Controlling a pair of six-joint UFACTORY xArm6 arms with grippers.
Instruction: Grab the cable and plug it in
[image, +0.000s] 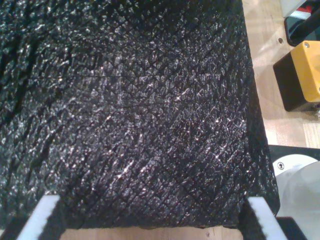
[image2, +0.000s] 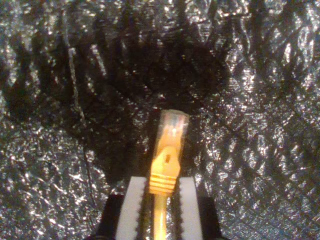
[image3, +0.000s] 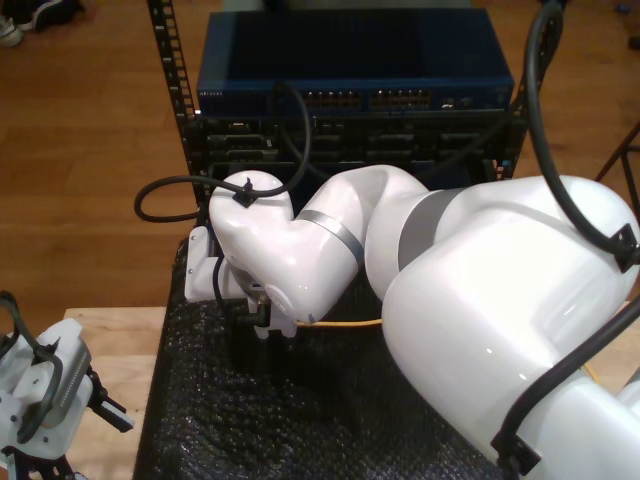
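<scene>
The yellow-orange cable (image2: 164, 170) is held between the white pads (image2: 131, 205) of my second gripper (image2: 161, 197), which is shut on it just behind the boot. Its clear plug (image2: 173, 127) sticks out past the fingertips, over black textured foam (image2: 240, 150). In the exterior view the big white arm reaches low over the foam mat (image3: 300, 420). My second gripper (image3: 256, 322) is there, and the cable (image3: 345, 323) trails toward the exterior view's right. My first gripper (image: 155, 220) is open, its white pads (image: 44, 216) wide apart above the mat (image: 130, 110), with nothing between them.
A blue network switch (image3: 350, 55) with rows of ports (image3: 330, 100) sits in a black rack (image3: 175, 90) behind the mat. Another arm's end (image3: 45, 390) stands at the exterior view's lower left over a wooden table (image3: 110, 350). A yellow-and-black box (image: 302, 75) lies beside the mat.
</scene>
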